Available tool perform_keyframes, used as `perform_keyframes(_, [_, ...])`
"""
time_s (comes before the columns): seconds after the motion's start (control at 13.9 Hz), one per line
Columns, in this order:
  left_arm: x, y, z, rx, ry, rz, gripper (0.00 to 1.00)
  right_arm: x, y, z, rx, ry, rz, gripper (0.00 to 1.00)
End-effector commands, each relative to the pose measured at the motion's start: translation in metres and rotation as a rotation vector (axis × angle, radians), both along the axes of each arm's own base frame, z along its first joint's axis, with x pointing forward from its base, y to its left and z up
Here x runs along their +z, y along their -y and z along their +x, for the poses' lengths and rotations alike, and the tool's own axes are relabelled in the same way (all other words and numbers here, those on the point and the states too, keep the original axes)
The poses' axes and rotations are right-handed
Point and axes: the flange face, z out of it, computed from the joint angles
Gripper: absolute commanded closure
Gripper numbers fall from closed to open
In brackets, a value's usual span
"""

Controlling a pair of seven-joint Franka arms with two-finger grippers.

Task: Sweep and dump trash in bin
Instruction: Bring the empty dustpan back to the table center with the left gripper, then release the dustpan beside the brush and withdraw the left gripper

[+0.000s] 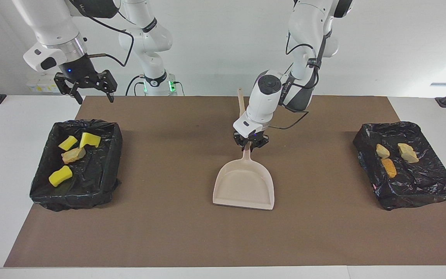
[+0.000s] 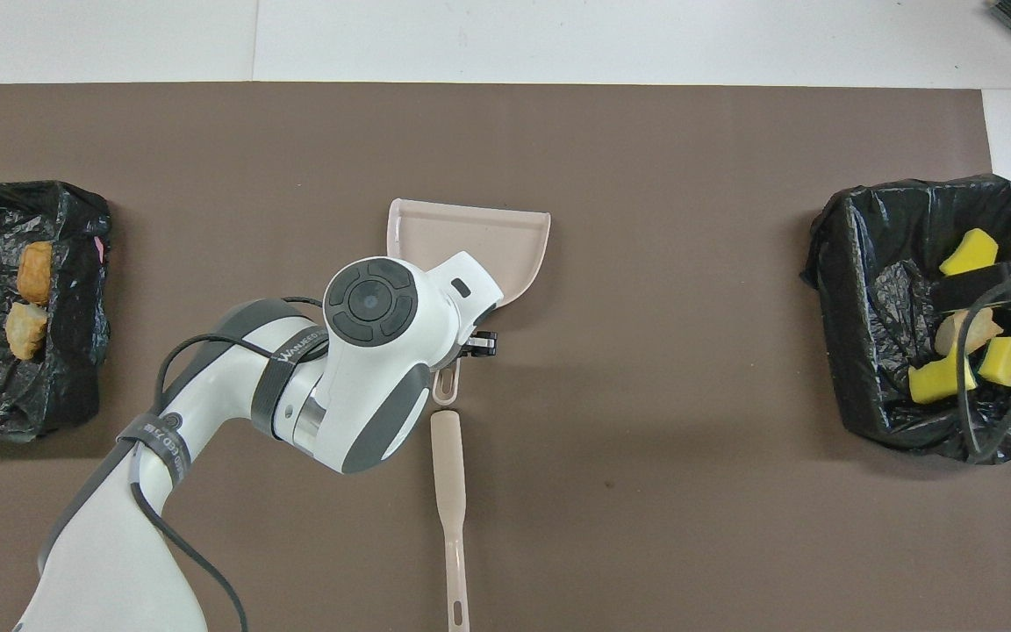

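Seven trash scraps are counted, all already binned: four in the bin under the open, empty, waiting right gripper, one dustpan at mid-table held by its handle in the closed left gripper, one brush untouched, three scraps in the second bin. Judged nearly finished.

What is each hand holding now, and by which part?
The left hand holds the beige dustpan by its handle; the right hand is open and holds nothing.
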Motion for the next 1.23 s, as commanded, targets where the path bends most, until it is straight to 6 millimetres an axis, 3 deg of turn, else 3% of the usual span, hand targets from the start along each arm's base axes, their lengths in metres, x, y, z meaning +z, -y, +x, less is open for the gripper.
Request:
perform_keyframes(0.0, [0.003, -0.001, -0.007, 0.076, 0.006, -0.013, 0.00, -0.001, -0.001, -0.003, -0.023, -0.005, 0.022, 0.00])
perform_keyframes(0.22, [0.012, -0.009, 0.000, 0.104, 0.006, -0.014, 0.00, -0.001, -0.001, -0.003, -0.023, -0.005, 0.022, 0.00])
perform_keyframes(0.36, [0.030, -0.029, 0.015, 0.141, 0.021, -0.017, 0.00, -0.001, -0.001, -0.003, -0.023, -0.005, 0.022, 0.00])
perform_keyframes(0.58, [0.063, -0.082, 0.042, 0.201, 0.056, -0.027, 0.00, -0.001, -0.001, -0.003, -0.024, -0.005, 0.022, 0.00])
perform_keyframes(0.79, [0.079, -0.138, 0.054, 0.175, 0.031, 0.003, 0.00, -0.001, -0.001, -0.003, -0.023, -0.005, 0.022, 0.00])
perform_keyframes(1.15, [0.114, -0.262, 0.057, 0.049, -0.035, 0.044, 0.00, -0.001, -0.001, -0.003, -0.024, -0.005, 0.022, 0.00])
